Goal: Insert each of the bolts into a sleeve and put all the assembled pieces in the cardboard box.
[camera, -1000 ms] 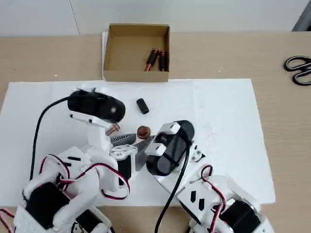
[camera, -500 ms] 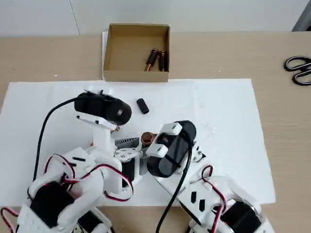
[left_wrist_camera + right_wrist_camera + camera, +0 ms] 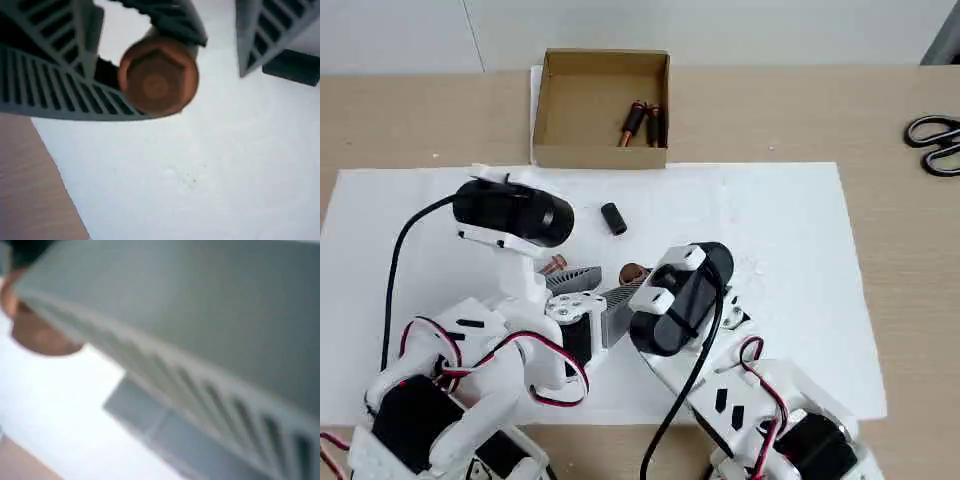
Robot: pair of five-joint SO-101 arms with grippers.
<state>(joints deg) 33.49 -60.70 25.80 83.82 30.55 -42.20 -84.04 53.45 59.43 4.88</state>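
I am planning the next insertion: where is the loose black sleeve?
In the high view the black sleeve lies on the white paper, left of centre, in front of the cardboard box and beside an arm's black housing, touching neither.

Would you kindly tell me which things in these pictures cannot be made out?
1. Left wrist view: the bolt faces the camera, so its head hides the shaft.
2. Right wrist view: a copper piece is blurred, partly behind a grey ribbed part.
3. High view: the pieces in the cardboard box are too small to make out in detail.
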